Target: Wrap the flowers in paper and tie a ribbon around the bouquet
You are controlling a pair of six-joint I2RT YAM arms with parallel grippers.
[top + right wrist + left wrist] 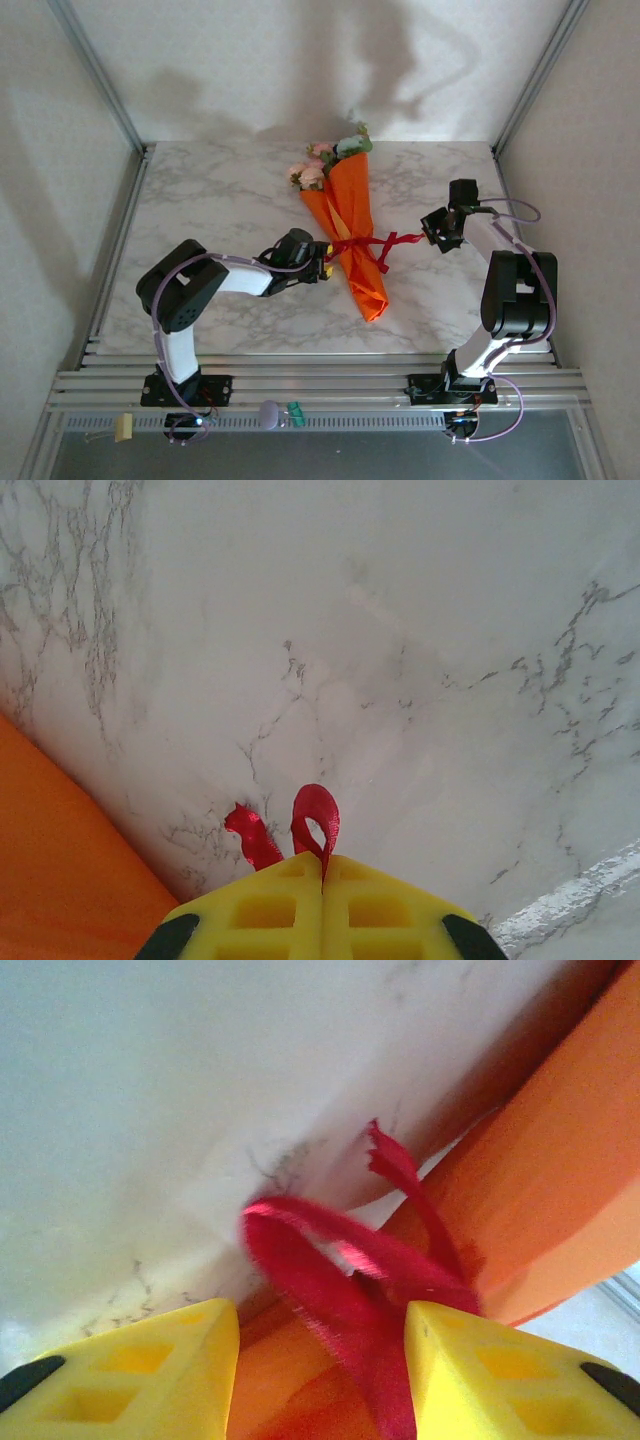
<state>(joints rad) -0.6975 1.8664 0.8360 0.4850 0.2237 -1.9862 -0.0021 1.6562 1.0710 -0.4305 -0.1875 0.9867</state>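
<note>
Red ribbon (392, 241) crosses the bouquet (350, 210). Right gripper (322, 860) is closed on its end. Left gripper (318, 1325) stands half open, a ribbon loop between its fingers.

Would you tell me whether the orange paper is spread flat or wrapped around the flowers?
Wrapped: the paper forms a slim cone, flowers poking from its far end.

You've got a smooth, marble-veined table top (220, 200) with a low sheen. The paper (352, 205) reads as thin, matt orange sheet, creased. The ribbon (330, 1280) is red satin-like cloth, slightly glossy, frayed at the cut end. The left gripper fingers (140, 1370) are matt yellow moulded plastic. The front rails (330, 385) look like brushed aluminium.
</note>
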